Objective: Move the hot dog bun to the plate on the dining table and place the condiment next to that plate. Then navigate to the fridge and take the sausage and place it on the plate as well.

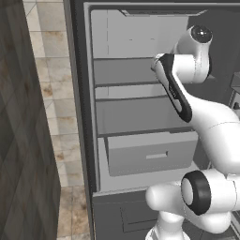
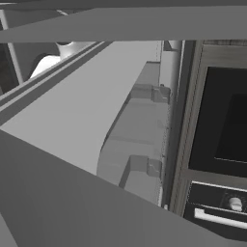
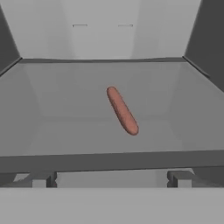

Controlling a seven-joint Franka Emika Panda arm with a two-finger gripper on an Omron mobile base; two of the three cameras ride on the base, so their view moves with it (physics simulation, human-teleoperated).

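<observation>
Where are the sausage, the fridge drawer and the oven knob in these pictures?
sausage (image 3: 122, 110), hand view, middle of its length.
fridge drawer (image 1: 152, 152), left base view, front panel above the handle.
oven knob (image 2: 235, 204), right base view, its round face.

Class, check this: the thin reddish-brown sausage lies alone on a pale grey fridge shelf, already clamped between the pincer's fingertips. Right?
Not quite. In the hand view the thin reddish-brown sausage does lie alone on the pale grey fridge shelf, but the pincer is open and short of it, not clamped on it.
</observation>
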